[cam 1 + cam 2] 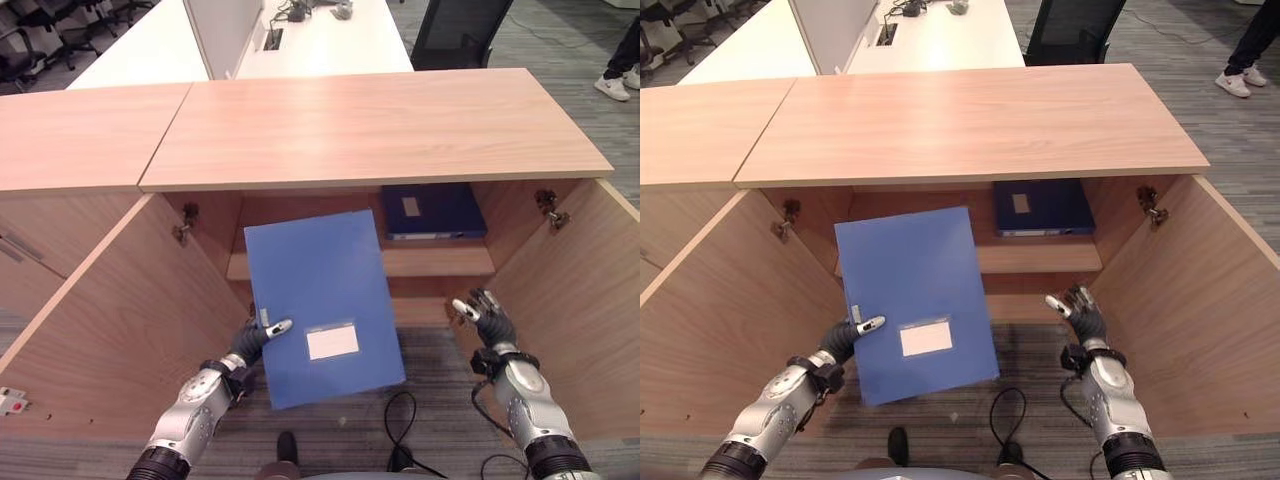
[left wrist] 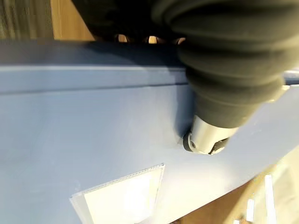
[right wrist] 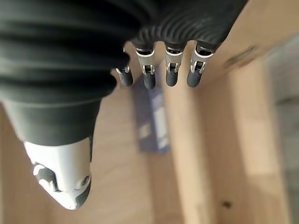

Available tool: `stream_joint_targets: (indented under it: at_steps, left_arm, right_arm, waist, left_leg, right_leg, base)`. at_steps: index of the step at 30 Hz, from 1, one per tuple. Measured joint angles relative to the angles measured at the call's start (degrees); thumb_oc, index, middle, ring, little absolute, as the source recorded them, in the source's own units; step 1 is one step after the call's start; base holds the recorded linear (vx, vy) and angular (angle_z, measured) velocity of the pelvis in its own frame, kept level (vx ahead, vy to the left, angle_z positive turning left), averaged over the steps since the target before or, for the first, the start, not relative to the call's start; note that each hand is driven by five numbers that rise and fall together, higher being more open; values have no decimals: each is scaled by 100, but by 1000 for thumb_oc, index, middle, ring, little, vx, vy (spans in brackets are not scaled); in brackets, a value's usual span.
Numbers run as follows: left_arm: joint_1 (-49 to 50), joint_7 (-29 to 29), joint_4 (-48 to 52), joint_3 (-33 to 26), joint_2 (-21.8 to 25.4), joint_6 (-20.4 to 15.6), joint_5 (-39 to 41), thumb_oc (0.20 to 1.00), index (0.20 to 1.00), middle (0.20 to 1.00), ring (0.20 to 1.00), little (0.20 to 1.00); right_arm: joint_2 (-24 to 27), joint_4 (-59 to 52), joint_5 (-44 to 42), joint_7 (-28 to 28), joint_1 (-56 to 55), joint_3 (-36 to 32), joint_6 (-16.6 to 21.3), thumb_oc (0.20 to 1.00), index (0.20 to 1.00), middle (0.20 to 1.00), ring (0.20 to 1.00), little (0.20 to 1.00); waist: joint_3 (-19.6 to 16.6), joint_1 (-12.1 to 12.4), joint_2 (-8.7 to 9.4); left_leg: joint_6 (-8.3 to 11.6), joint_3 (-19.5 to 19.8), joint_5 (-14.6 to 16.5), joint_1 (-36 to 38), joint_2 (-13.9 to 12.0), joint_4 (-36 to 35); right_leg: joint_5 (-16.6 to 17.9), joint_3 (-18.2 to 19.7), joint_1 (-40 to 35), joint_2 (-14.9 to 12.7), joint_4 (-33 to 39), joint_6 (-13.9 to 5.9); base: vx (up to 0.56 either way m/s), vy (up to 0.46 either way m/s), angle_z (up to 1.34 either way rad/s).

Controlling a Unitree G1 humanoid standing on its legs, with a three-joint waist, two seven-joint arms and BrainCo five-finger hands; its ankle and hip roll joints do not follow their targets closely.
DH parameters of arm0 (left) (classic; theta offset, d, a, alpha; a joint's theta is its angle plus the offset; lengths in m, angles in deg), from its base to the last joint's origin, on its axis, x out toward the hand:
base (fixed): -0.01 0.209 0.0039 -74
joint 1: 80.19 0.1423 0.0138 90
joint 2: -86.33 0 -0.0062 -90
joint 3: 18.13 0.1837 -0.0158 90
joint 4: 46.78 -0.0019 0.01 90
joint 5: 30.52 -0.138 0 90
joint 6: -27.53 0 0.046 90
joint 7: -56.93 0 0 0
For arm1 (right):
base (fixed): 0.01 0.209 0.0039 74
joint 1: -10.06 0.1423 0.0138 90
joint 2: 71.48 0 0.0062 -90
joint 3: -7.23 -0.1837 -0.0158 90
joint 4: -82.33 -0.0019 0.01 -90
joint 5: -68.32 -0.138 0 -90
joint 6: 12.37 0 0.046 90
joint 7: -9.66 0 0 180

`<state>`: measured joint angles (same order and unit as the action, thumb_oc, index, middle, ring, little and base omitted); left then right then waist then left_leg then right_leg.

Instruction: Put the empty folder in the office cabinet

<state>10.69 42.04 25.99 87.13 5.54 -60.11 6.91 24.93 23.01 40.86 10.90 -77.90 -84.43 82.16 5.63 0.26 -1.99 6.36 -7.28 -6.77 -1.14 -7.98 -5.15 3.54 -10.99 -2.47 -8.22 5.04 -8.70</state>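
A flat blue folder [image 1: 322, 305] with a white label pocket is held up in front of the open wooden cabinet [image 1: 375, 130]. My left hand [image 1: 254, 338] grips the folder's lower left edge, thumb [image 2: 203, 140] pressed on its front face and fingers behind it. The folder tilts, its top edge near the cabinet's inner shelf [image 1: 440, 262]. My right hand [image 1: 486, 318] hovers open to the right of the folder, apart from it, fingers [image 3: 159, 70] straight, holding nothing.
A dark blue binder [image 1: 432, 211] lies on the shelf at the back right. Both cabinet doors [image 1: 105, 320] stand swung out at left and right [image 1: 590, 300]. White desks and office chairs stand beyond; a person's shoes [image 1: 612, 85] show at the far right.
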Motion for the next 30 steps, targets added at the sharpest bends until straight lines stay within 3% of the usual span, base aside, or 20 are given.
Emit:
stream_joint_targets:
  at_steps: [6, 11, 19, 30]
  left_arm:
    - [-24, 119, -874, 30, -124, 17, -340, 200, 200, 200, 200, 200]
    - [-206, 507, -1354, 49, -614, -23, -676, 200, 200, 200, 200, 200]
    - [-1266, 1284, -2202, 53, -1194, -145, -635, 200, 200, 200, 200, 200]
    - [-2544, 1965, -3081, -23, -1350, -504, -349, 200, 200, 200, 200, 200]
  right_arm:
    - [-47, 1385, 222, 130, -99, -68, -89, 1000, 1000, 1000, 1000, 1000]
    - [-243, 2429, 286, 161, -95, 142, -288, 1000, 1000, 1000, 1000, 1000]
    - [-367, 3177, 391, 312, 135, 410, -265, 1000, 1000, 1000, 1000, 1000]
    - [-499, 3446, 674, 384, 575, 1077, -243, 1000, 1000, 1000, 1000, 1000]
  waist:
    - [18, -68, -5]
    - [124, -156, -35]
    - [445, -305, 40]
    - [662, -369, 269]
  left_leg:
    - [-2, -7, -3, -45, -1, 1]
    - [-11, -24, -47, -241, -3, 1]
    - [-7, -76, -123, -667, -74, 4]
    - [17, -65, -140, -892, -195, 6]
  right_leg:
    - [-2, 15, 58, 2, -2, -3]
    - [-5, 53, 280, 2, -39, 1]
    - [-11, 129, 861, 48, -250, 22]
    - [-102, 118, 1182, 167, -478, 119]
  base:
    - [-17, -15, -1]
    - [-48, -19, -3]
    - [-33, -22, -5]
    - [-3, -5, -1]
